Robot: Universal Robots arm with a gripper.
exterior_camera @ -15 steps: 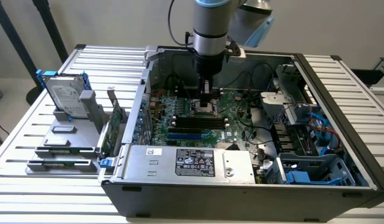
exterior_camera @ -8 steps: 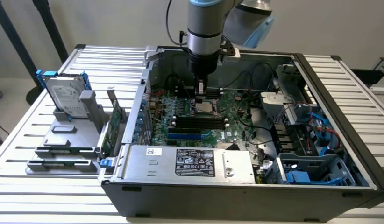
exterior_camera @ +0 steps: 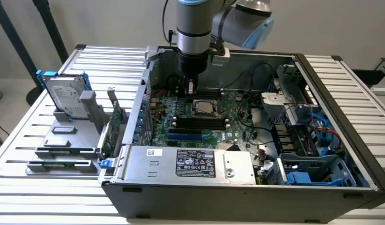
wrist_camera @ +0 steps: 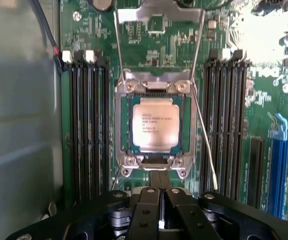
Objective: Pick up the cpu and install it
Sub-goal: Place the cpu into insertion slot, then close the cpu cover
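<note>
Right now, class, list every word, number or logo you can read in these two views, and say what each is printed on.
motherboard: the Dell logo, beside the memory slots.
cpu: printed lines on its silver top, partly readable: "INTEL XEON".
black label on the power supply: too small.
white sticker beside it: too small.
hard drive label: too small.

A pale table of metal slats [exterior_camera: 48, 192] carries two things. An open desktop computer case [exterior_camera: 242, 199] lies on its side at the exterior view's right. A grey parts holder [exterior_camera: 55, 140] sits near it, at that view's left.
</note>
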